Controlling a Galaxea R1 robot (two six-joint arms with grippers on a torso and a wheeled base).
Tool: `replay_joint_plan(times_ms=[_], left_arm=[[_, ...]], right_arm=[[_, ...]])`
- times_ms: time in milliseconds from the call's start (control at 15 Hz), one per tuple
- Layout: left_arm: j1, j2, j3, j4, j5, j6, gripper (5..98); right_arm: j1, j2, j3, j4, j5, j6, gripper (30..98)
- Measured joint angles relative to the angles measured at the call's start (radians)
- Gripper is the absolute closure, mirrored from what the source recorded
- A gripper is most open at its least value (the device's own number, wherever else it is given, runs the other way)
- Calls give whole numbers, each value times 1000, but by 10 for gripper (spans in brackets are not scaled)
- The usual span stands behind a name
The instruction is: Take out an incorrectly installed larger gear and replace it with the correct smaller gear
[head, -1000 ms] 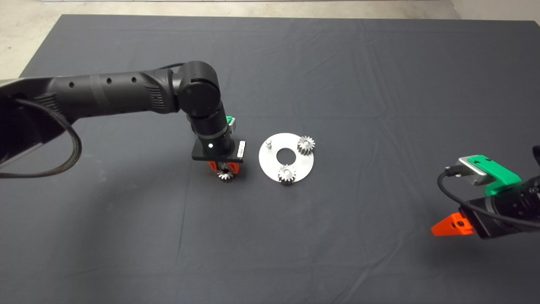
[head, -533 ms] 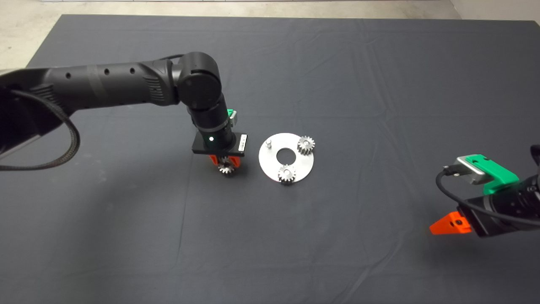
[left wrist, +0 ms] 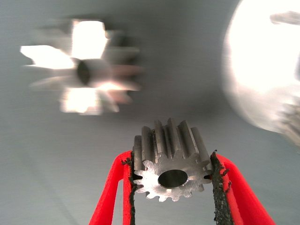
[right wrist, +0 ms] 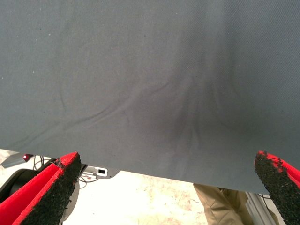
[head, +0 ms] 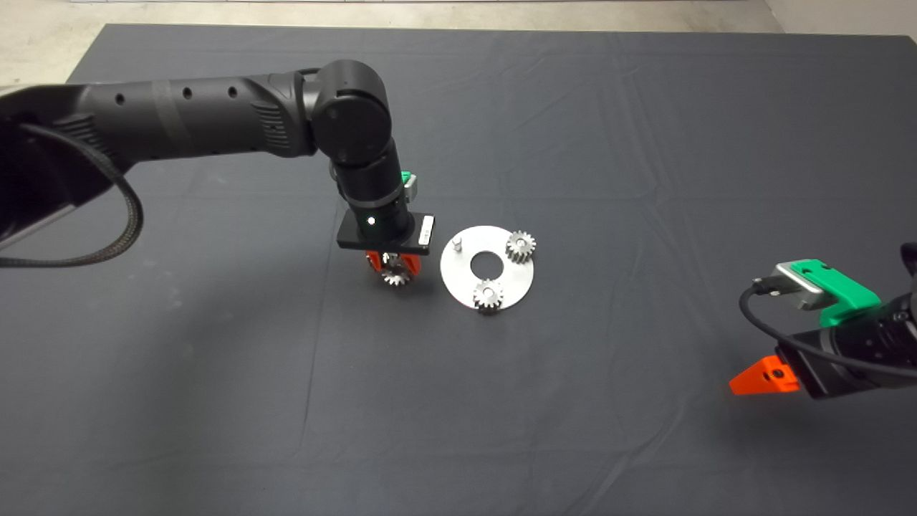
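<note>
Mat [head: 645, 143] covers the desk; all parts sit near its centre.

Left arm [head: 179, 129] reaches in from the left w/ its wrist bent down, so the left end effector [head: 394, 271] hangs just left of the plate [head: 458, 283], above the mat. It's pinching a small gear [left wrist: 171, 159]: in the wrist view the black pads [left wrist: 217, 187] press on opposite toothed sides, bore facing the camera, so the gear is carried flat. Judgement: it won't have to be turned before it can drop over a pin.

Right end effector [head: 763, 376] is parked at the near right, well apart from the work. Its fingers [right wrist: 47, 192] are spread wide w/ only mat and floor edge between them; prob. kept out of the way on purpose.

The plate is a silver disc w/ a centre hole. Two gears sit on it: one at the far right rim [head: 521, 246], one at the near rim [head: 488, 294]. A bare pin [head: 456, 244] stands at its far left, nearest the left end effector. Likely the target post, since it's the only free one.

Large gear [left wrist: 84, 70]: a blurred toothed shape on the mat in the left wrist view looks like it, lying flat, off the plate. Hidden under the arm in the head view, so can't confirm its exact spot.
</note>
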Motion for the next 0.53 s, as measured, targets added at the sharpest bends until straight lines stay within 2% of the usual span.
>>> replay_joint_plan(times_ms=[267, 400, 533], left_arm=[[0, 77, -43, -10, -23, 1, 743], [0, 74, -64, -11, -14, 2, 743], [0, 90, -121, -11, -6, 29, 743]], right_arm=[[0, 0, -10, 0, 0, -14, 307], [0, 5, -14, 0, 5, -14, 307], [0, 13, -29, 0, 28, -14, 307]])
